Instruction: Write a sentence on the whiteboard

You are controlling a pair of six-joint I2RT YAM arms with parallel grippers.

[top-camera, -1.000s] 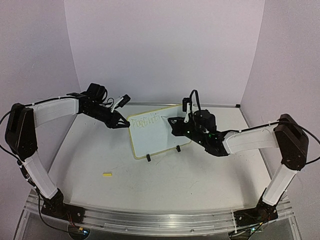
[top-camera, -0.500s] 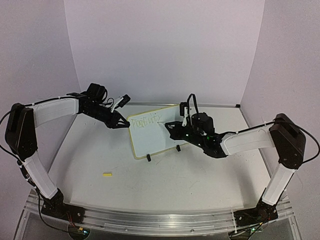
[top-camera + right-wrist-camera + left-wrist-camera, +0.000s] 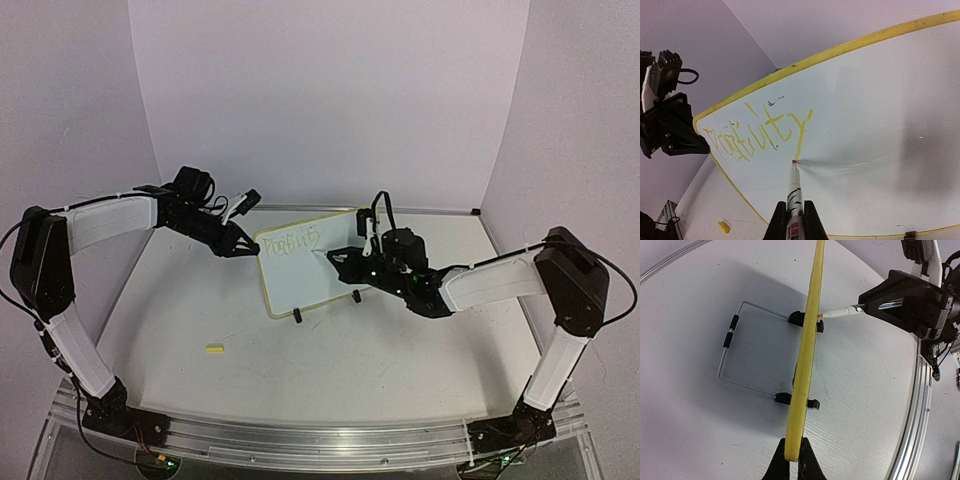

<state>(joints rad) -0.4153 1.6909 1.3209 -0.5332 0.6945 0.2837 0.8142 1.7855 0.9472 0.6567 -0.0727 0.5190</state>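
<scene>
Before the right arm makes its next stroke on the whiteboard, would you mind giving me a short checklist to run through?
1. Left end effector clamped on the whiteboard edge: ok.
2. Marker gripped in the right end effector: ok.
3. Marker tip on the board face, just below the last letter of the writing: ok, it appears to touch.
4. Board upright on its wire stand, feet on the table: ok.
5. Blank white area to the right of and below the writing: ok.
6. Writing legible: ok, though the yellowish strokes are faint from above.
</scene>
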